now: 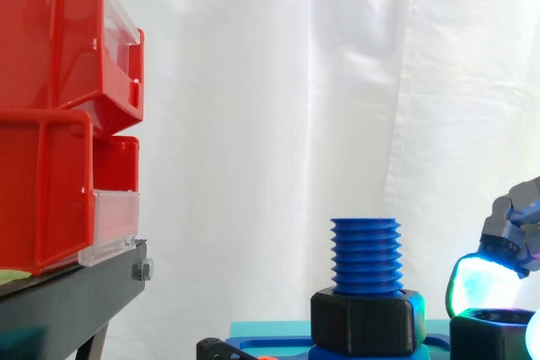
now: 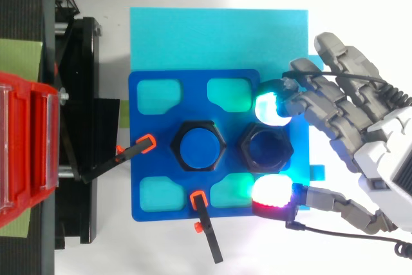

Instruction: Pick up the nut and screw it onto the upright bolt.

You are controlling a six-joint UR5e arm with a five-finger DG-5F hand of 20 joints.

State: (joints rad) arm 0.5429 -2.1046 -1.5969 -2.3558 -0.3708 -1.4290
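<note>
A blue threaded bolt (image 1: 365, 255) stands upright on the blue plate (image 2: 145, 159), with a black nut (image 1: 367, 322) seated round its base. From above, the bolt top (image 2: 198, 147) shows inside that nut. A second black nut (image 2: 266, 147) lies loose on the plate just right of the bolt, also at the lower right (image 1: 494, 336) in the side view. My hand (image 2: 386, 152) reaches in from the right, open. One glowing fingertip (image 2: 270, 107) sits by the loose nut's far edge and the thumb pad (image 2: 273, 192) by its near edge. In the side view a fingertip (image 1: 477, 284) hovers at the nut's rim.
Red bins (image 1: 59, 115) are stacked on a black stand (image 1: 76, 292) at the left. Two orange-tipped black clamps (image 2: 138, 147) (image 2: 203, 217) hold the plate's left and front edges. A cyan sheet (image 2: 219, 30) lies beneath the plate.
</note>
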